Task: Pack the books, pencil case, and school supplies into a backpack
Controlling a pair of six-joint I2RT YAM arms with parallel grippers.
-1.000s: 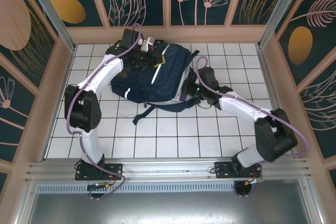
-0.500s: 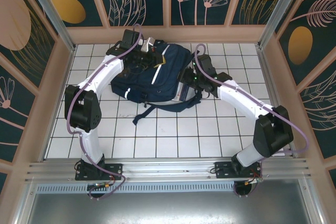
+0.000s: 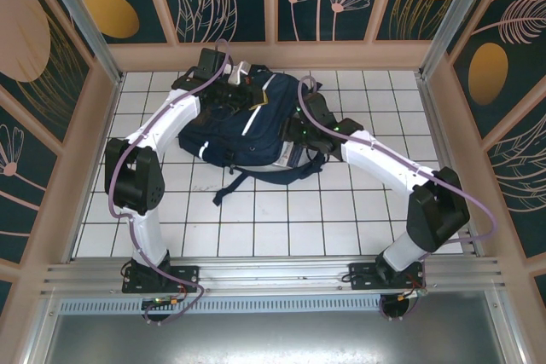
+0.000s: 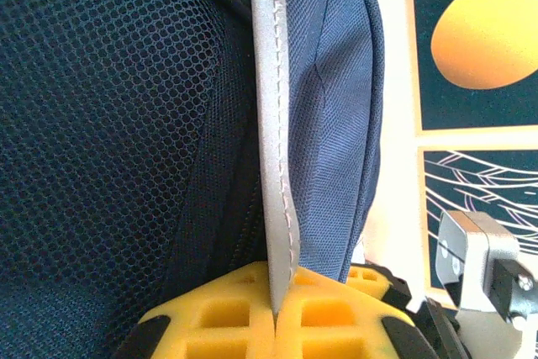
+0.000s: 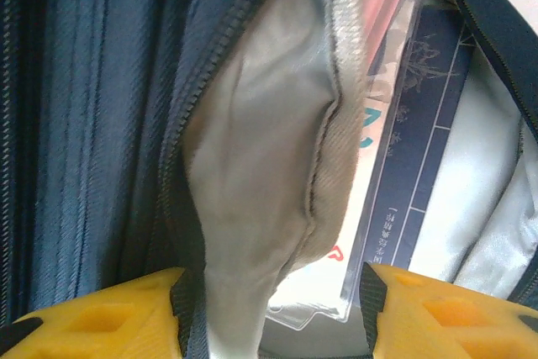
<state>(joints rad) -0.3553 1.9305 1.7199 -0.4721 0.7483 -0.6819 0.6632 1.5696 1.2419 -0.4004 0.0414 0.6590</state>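
The right end effector [image 3: 293, 130] is still at the mouth of the backpack [image 3: 243, 130], at the far end of the worktop [image 3: 281, 210]; we judge that packing is nearly complete. The right wrist view shows its jaws released, straddling the grey lining [image 5: 269, 149], with a dark blue book [image 5: 429, 166] inside. The left wrist view shows the left end effector [image 4: 276, 292] clenched on grey trim [image 4: 273, 124].

backpack [image 3: 243, 130]: far middle of table [image 3: 273, 210] | book [image 5: 424, 166]: inside backpack (beside lining [image 5: 269, 149])

White-black arms [image 3: 162, 130], seemingly purple cables [image 3: 119, 168]
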